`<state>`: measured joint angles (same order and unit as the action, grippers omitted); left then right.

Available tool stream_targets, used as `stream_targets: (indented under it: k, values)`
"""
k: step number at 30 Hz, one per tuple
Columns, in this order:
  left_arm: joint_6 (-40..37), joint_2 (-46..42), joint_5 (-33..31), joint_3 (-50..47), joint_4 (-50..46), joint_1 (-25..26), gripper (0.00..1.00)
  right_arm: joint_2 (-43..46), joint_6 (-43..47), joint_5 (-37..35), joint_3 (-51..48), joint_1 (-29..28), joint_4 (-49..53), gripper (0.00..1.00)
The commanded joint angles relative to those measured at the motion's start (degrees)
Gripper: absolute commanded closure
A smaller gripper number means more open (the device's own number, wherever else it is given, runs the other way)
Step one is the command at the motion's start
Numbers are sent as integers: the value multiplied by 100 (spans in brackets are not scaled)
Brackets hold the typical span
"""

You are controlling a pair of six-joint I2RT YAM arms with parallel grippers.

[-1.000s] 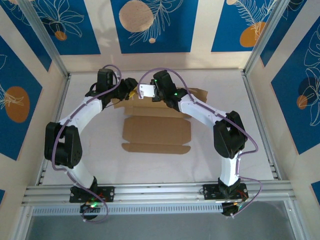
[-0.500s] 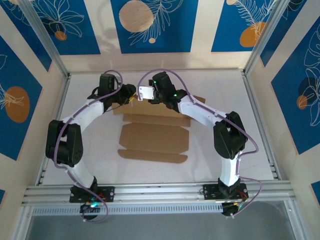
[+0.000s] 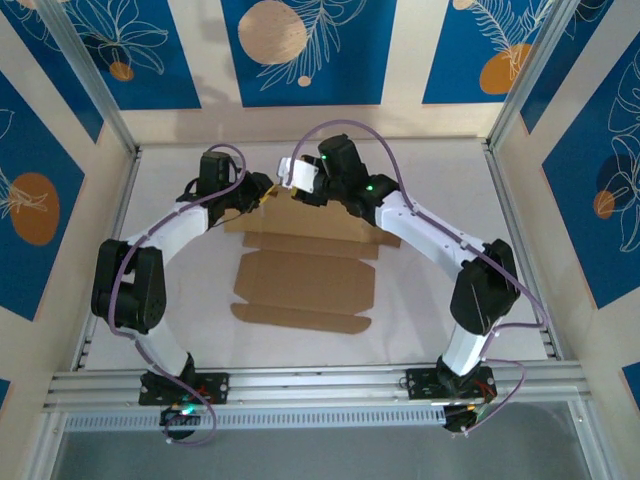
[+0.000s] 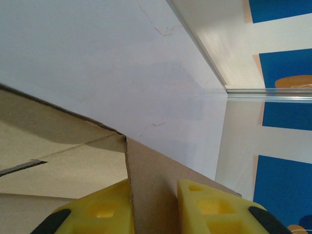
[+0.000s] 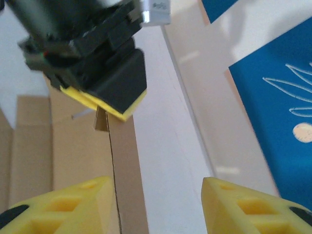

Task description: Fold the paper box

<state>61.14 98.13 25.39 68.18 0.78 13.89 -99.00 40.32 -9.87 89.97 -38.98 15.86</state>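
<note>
Paper box: matt brown cardboard (creased); fingers: yellow plastic, matt.

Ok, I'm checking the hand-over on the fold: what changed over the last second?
The right tool opened from shut and its arm swung outward to the right. The left tool narrowed around the raised far flap of the plain brown cardboard paper box; a firm grip isn't clear. The box slid a little leftward and toward the near edge. Its near panels stayed flat.

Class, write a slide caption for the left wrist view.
Left claw straddles a raised flap of the plain brown cardboard box.
</note>
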Motion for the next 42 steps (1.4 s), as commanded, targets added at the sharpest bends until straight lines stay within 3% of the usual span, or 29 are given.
stream_targets:
  k: [1, 4, 7, 10, 12, 13, 17, 20, 24, 30, 42]
  values:
    - [19, 22, -97, -97, 295, -13, 77, 390, -2761, 472, 400, 59, 144, 50]
    - [89, 6, -100, -111, 370, -15, 77, 659, -5516, 835, 440, 288, 277, 55]
    - [131, -20, -105, -121, 449, -14, 77, 936, -9146, 1285, -39, 652, 421, 58]
    - [149, -16, -130, -101, 494, -18, 77, 1103, -12471, 2225, -1542, 829, -995, 61]
    - [182, -12, -124, -95, 544, -15, 76, 1080, -14026, 2058, -2407, 628, -2081, 58]
    - [189, 3, -122, -89, 559, -18, 76, 1027, -14338, 1901, -2590, 546, -2324, 55]
    - [189, -21, -122, -102, 573, -18, 76, 797, -14727, 1327, -2751, 373, -2572, 48]
    - [196, -64, -122, -156, 602, -18, 76, 743, -14991, 622, -2982, 347, -2869, 35]
    - [264, -79, -113, -249, 711, -18, 76, 597, -14950, -88, -3003, 407, -3085, 34]
    - [303, -108, -90, -293, 766, -17, 76, 54, -14941, -98, -2928, 582, -4186, 43]
    - [441, -117, -68, -349, 905, -9, 77, -219, -14324, -338, -2317, 725, -3909, 75]
